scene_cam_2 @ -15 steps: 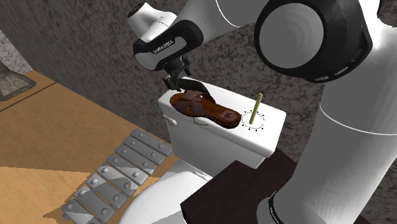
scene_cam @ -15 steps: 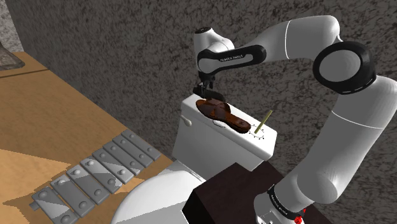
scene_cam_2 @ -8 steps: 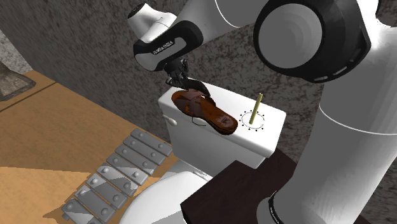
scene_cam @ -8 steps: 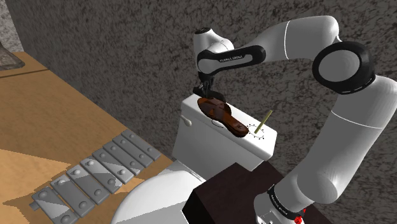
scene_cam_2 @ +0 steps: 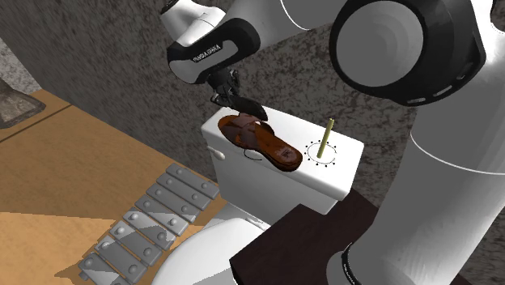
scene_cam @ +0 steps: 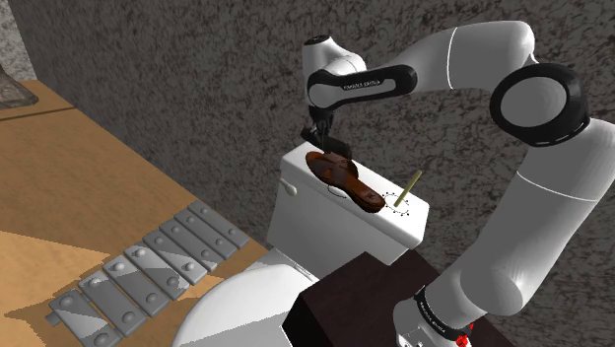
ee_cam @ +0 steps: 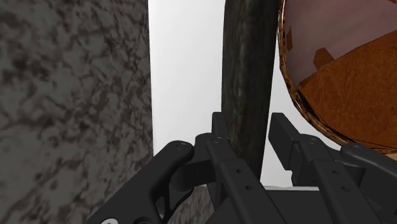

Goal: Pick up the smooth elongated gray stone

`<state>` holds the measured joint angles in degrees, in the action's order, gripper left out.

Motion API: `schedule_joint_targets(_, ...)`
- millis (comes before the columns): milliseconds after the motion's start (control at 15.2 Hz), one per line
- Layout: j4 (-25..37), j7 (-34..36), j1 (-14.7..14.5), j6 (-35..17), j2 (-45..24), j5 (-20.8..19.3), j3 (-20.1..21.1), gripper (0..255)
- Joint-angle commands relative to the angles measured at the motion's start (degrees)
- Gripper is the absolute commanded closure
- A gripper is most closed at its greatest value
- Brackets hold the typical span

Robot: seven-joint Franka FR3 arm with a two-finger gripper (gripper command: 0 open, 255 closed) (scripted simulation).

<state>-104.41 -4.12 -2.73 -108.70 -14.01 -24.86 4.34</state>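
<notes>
Shoulder view: at centre frame the gripper hangs over the back edge of a white toilet tank. The dark grey stone is at its tip, just above a brown sandal.

Second exterior view: upper centre, the stone slants, seemingly just off the lid.

Wrist view: the fingers are narrowed onto the stone's end. So short a hold on a smooth stone could let it swing or slip onto the sandal.
</notes>
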Motion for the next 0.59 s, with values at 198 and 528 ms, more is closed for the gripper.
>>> schedule_joint_targets(198, 2.51, -1.38, -0.10, 3.34, 1.08, 0.56, 0.12, 255)
schedule_joint_targets(528, 5.02, -2.65, -0.20, 6.57, 2.03, 1.00, 0.22, 255)
